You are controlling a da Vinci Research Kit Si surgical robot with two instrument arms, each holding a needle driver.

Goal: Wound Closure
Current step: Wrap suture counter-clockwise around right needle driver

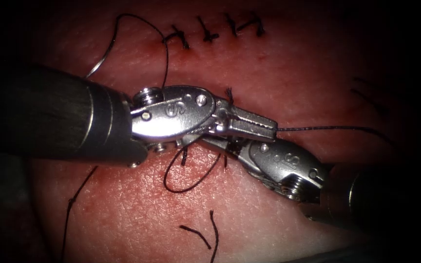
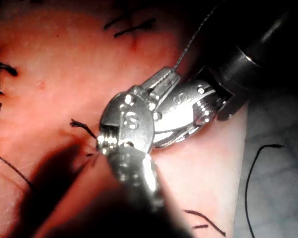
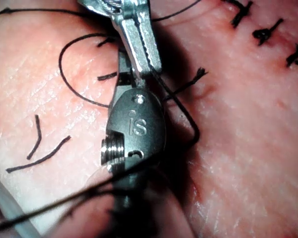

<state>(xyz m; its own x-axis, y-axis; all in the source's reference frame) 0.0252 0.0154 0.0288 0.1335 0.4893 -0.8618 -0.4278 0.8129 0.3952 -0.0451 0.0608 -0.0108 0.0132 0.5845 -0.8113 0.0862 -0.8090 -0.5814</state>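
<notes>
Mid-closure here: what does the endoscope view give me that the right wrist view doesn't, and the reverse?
Endoscope: the left claw is shut on thread running taut rightwards. A pale curve, perhaps the needle, sits upper left, apart from both tools.
Right wrist: thread hooks sharply beside the right tool, whose hold is unclear.
Both: stitches, loose loop, cut ends.

"S" stamped on left tool [image 1: 254,124]; "IS", perhaps, on right tool [image 3: 121,79].
</notes>
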